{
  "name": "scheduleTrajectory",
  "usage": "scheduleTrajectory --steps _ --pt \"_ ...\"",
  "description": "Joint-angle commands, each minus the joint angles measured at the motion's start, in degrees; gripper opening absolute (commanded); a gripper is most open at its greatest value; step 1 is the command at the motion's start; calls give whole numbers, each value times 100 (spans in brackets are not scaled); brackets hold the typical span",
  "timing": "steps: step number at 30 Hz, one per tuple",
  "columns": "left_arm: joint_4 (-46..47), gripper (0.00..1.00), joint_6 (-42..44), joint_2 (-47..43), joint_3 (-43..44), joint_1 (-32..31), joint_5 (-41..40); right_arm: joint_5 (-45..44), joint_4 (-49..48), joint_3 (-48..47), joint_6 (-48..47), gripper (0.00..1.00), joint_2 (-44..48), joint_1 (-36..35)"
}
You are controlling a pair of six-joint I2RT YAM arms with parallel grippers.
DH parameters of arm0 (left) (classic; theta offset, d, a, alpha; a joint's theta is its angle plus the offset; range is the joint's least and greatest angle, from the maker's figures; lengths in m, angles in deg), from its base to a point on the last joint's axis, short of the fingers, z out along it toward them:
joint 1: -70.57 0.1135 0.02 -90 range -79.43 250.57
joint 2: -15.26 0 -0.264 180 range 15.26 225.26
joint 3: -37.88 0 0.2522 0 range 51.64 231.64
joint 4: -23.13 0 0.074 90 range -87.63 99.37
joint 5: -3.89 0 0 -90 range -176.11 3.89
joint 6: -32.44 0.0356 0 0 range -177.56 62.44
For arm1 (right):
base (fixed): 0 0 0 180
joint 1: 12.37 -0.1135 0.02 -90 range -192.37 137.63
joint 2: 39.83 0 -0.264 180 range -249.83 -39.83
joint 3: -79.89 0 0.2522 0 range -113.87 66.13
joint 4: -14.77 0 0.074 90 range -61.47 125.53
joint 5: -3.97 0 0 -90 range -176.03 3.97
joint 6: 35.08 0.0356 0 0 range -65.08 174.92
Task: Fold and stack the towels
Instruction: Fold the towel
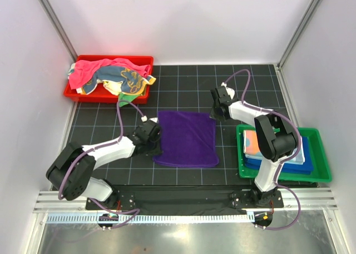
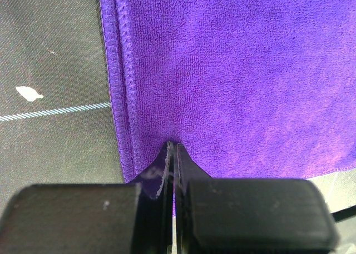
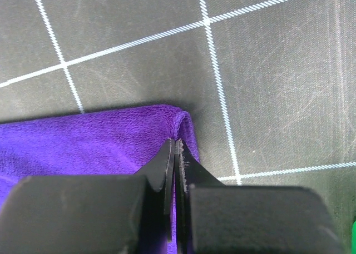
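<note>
Plainly, both hands were shut on cloth. The left hand (image 2: 169, 148) had its tips pinched together on the left edge of the purple towel (image 2: 239, 70), close to a hemmed corner. The right hand (image 3: 175, 145) had closed on the towel's far right corner, where the cloth curled up a little against the tips.

The towel looked like soft, napped cloth: light, limp and with no stiffness of its own. Lifted, it would probably sag between the two grips and drape wherever it was let down. The nap ought to give the tips good purchase, so slipping seemed unlikely, and nothing about it was fragile. Corners and hems were the sensible places to take it, one hand on each side, so an edge could be carried over straight.

From the hands the towel spread flat across the dark gridded bench (image 1: 183, 76), lying between the two arms. Well apart at the far left, a red tray (image 1: 108, 98) held a loose heap of towels (image 1: 111, 76). Beside the right arm, a green tray (image 1: 278, 176) held a folded stack (image 1: 251, 144).
</note>
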Motion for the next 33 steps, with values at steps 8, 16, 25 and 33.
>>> scheduleTrajectory --steps 8,16,25,33 --pt "-27 0 42 119 -392 -64 -196 -53 25 -479 -149 1 -94 299" --pt "-140 0 42 40 -383 -64 -231 -53 184 -892 -307 1 -296 335" --pt "-281 0 51 -100 -348 -64 -240 -18 210 -805 -290 7 -314 335" --pt "-702 14 7 -294 -85 -64 -354 -123 491 -699 -290 41 107 335"
